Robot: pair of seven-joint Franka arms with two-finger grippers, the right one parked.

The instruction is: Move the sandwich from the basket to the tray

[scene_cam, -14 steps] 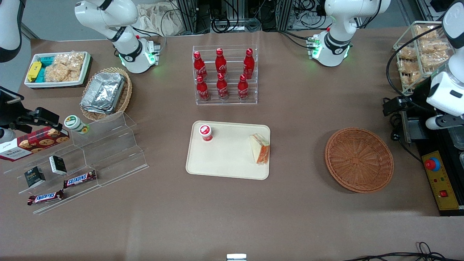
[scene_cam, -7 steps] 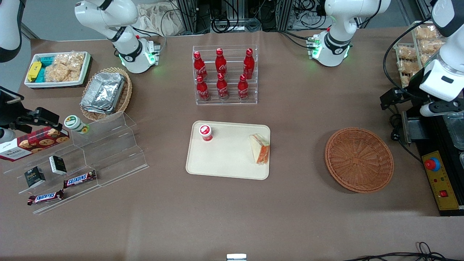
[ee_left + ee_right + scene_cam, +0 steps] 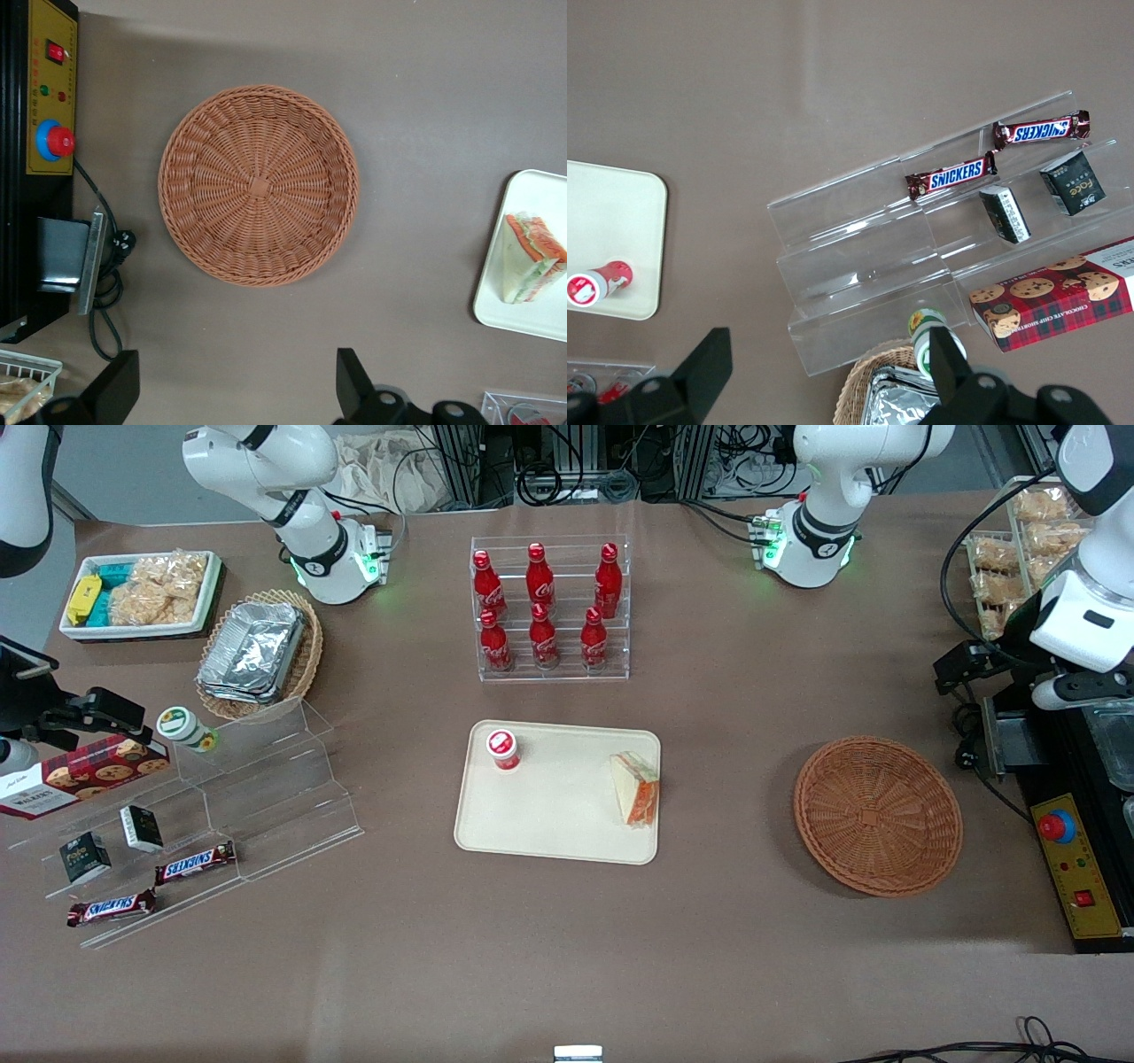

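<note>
Plainly the gripper [image 3: 235, 390] is empty, its two fingers [image 3: 120, 385] spread wide apart with nothing between them, held high over the table near the working arm's end. Just under it in the wrist view lies the basket [image 3: 259, 184], bare of any food. Well apart from the fingers, the sandwich [image 3: 636, 788] rests on the tray [image 3: 558, 841], close against the rim nearest the basket. By this showing the placing is not yet done; the sandwich has still to be picked up and put in the basket.

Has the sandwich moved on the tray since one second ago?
No. The sandwich lies at the same spot by the tray rim nearest the basket; the open claw hangs above the basket.
</note>
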